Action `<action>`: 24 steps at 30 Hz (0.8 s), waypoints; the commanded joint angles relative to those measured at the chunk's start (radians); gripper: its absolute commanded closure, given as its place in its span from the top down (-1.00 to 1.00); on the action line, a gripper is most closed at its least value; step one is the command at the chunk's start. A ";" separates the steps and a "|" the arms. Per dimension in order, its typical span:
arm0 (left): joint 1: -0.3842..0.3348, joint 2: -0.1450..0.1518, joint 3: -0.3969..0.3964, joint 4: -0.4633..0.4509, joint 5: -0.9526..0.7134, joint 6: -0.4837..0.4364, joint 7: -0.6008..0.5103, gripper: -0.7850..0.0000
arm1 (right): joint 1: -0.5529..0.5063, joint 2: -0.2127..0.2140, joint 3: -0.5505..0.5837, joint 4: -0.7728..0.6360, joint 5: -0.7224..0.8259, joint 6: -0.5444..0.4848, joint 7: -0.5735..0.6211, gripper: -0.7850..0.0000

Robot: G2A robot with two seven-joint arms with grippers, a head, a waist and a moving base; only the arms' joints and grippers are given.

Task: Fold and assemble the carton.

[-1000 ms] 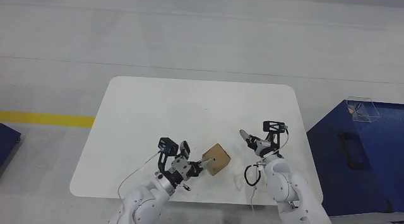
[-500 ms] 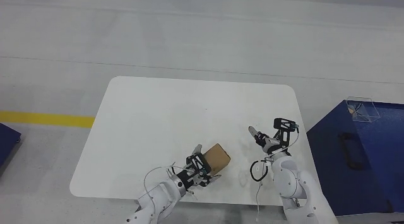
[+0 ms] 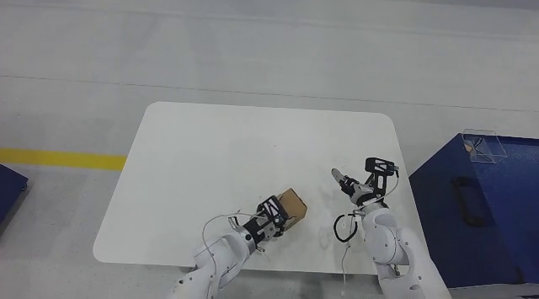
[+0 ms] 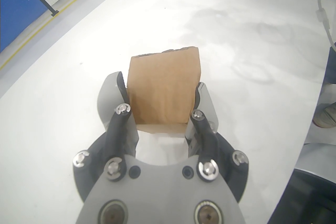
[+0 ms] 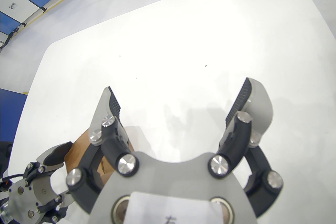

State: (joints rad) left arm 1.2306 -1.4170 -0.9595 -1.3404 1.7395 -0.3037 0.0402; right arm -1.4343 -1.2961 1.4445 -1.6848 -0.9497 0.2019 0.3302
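Note:
A small brown carton [image 3: 291,205] sits on the white table [image 3: 253,139] near its front edge. My left gripper [image 3: 273,214] comes at it from the near side. In the left wrist view the carton [image 4: 162,88] stands between the two fingers [image 4: 118,86], which press against its side walls; my left gripper [image 4: 159,80] is shut on it. My right gripper [image 3: 341,179] hangs to the right of the carton, apart from it. In its own view the right gripper [image 5: 181,101] is open over bare table, with the carton [image 5: 78,146] partly hidden behind one finger.
A blue cabinet [image 3: 480,206] stands just off the table's right edge with a clear container [image 3: 482,145] on top. A black cable loop [image 3: 339,230] hangs by the right arm. The table's far half is bare.
My left gripper has moved forward to the carton and now has its fingers on both sides of it. The right gripper shifted slightly right a second ago, then stayed put.

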 commanded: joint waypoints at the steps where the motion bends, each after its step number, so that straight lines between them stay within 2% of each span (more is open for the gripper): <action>1: 0.008 0.002 -0.013 -0.016 -0.031 -0.009 -0.001 -1.00 | 0.000 0.000 0.000 0.000 0.000 0.000 0.000 1.00; 3: 0.023 0.003 -0.032 -0.043 -0.108 -0.038 -0.008 -1.00 | 0.000 0.000 0.000 0.000 0.000 0.000 0.000 1.00; 5: 0.044 0.002 -0.066 -0.078 -0.258 -0.075 -0.031 -1.00 | 0.000 0.000 0.000 0.000 0.000 0.000 0.000 1.00; 7: 0.062 -0.001 -0.111 -0.098 -0.508 -0.130 -0.105 -1.00 | 0.000 0.000 0.000 0.000 0.000 0.000 0.000 1.00; 9: 0.067 -0.005 -0.151 -0.108 -0.776 -0.144 -0.219 -1.00 | 0.000 0.000 0.000 0.000 0.000 0.000 0.000 1.00; 11: 0.053 -0.007 -0.191 -0.093 -1.057 -0.100 -0.386 -1.00 | 0.000 0.000 0.000 0.000 0.000 0.000 0.000 1.00; 14: 0.011 -0.006 -0.239 -0.056 -1.305 -0.008 -0.570 -1.00 | 0.000 0.000 0.000 0.000 0.000 0.000 0.000 1.00; 15: -0.004 -0.004 -0.248 -0.038 -1.319 0.023 -0.595 -0.80 | 0.000 0.000 0.000 0.000 0.000 0.000 0.000 1.00; 16: -0.013 -0.003 -0.253 -0.020 -1.330 0.050 -0.607 -0.36 | 0.000 0.000 0.000 0.000 0.000 0.000 0.000 1.00; 17: -0.022 -0.003 -0.260 0.005 -1.341 0.085 -0.607 0.44 | 0.000 0.000 0.000 0.000 0.000 0.000 0.000 1.00; 18: -0.033 -0.004 -0.258 0.017 -1.353 0.099 -0.617 0.97 | 0.000 0.000 0.000 0.000 0.000 0.000 0.000 1.00; 24: -0.052 0.005 -0.273 0.066 -1.316 0.155 -0.605 1.00 | 0.000 0.000 0.000 0.000 0.000 0.000 0.000 1.00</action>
State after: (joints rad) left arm 1.1788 -1.4141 -1.2283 -1.2780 0.4113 -0.1565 -0.5712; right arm -1.4343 -1.2961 1.4445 -1.6848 -0.9497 0.2020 0.3303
